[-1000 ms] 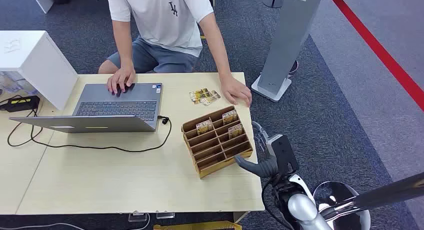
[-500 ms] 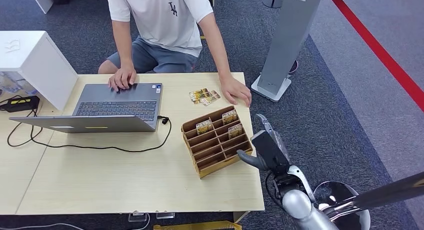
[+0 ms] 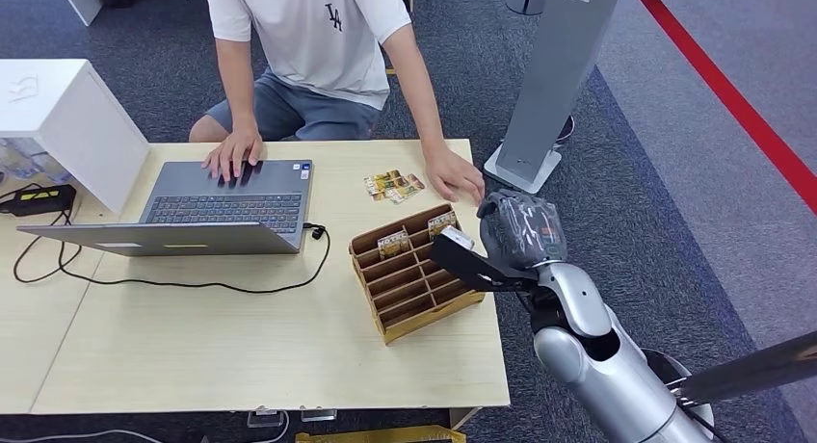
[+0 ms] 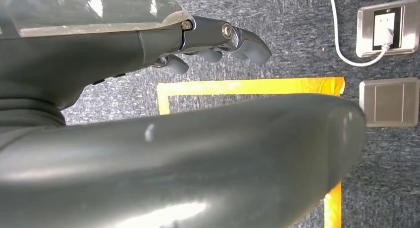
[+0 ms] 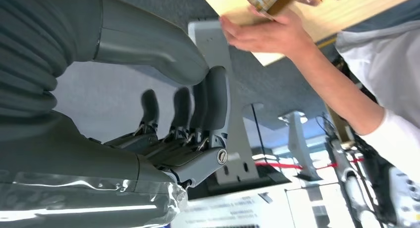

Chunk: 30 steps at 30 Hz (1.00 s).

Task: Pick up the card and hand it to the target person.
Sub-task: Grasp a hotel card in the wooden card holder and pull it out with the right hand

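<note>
Beside the rack (image 3: 416, 274), the right hand (image 3: 518, 233) hovers with fingers curled, grasping nothing. Cards (image 3: 394, 242) stand upright in the rack's far slots: light, thin, stiff, best pinched by the top edge. Beyond the rack, a person's hand (image 3: 457, 177) rests.

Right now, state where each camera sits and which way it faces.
Head view: high on the body, looking down at the table, card rack and right hand.
Left wrist view: behind the left hand, facing carpet and yellow tape.
Right wrist view: behind the right hand, facing the person's hand.
Shared: head and right wrist views both show that hand.
</note>
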Tool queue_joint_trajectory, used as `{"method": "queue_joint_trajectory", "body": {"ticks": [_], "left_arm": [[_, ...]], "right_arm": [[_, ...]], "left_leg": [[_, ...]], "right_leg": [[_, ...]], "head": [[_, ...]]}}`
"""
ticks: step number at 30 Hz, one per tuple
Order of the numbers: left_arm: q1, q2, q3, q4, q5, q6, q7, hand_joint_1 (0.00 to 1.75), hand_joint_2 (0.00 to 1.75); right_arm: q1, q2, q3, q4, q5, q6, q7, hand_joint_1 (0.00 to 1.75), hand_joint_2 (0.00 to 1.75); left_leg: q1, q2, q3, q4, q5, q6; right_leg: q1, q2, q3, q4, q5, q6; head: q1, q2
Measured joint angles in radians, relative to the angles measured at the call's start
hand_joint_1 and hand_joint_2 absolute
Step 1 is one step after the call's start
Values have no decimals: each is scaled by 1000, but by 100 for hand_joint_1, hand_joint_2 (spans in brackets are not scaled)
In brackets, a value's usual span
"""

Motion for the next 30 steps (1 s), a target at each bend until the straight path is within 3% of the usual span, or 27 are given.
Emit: {"method": "queue_joint_trajectory", "body": {"ticks": [6, 13, 18, 30], "left_arm": [[0, 0, 0, 0, 20, 1, -16, 0, 0], [0, 0, 0, 0, 31, 2, -18, 0, 0], [0, 0, 0, 0, 33, 3, -18, 0, 0], [0, 1, 0, 0, 28, 14, -20, 0, 0]], "right_arm": [[-73, 1, 80, 27, 45, 30, 9, 134, 175], [-117, 7, 159, 87, 83, 33, 14, 49, 175], [-131, 13, 198, 131, 98, 35, 14, 19, 175], [-154, 17, 256, 232, 78, 11, 14, 25, 175]], "left_leg": [[0, 0, 0, 0, 0, 0], [0, 0, -1, 0, 0, 0], [0, 0, -1, 0, 0, 0], [0, 0, 0, 0, 0, 0]], "right_leg": [[0, 0, 0, 0, 0, 0], [0, 0, 0, 0, 0, 0], [0, -1, 0, 0, 0, 0], [0, -1, 0, 0, 0, 0]], "head": [[-1, 0], [1, 0], [0, 0], [1, 0]]}}
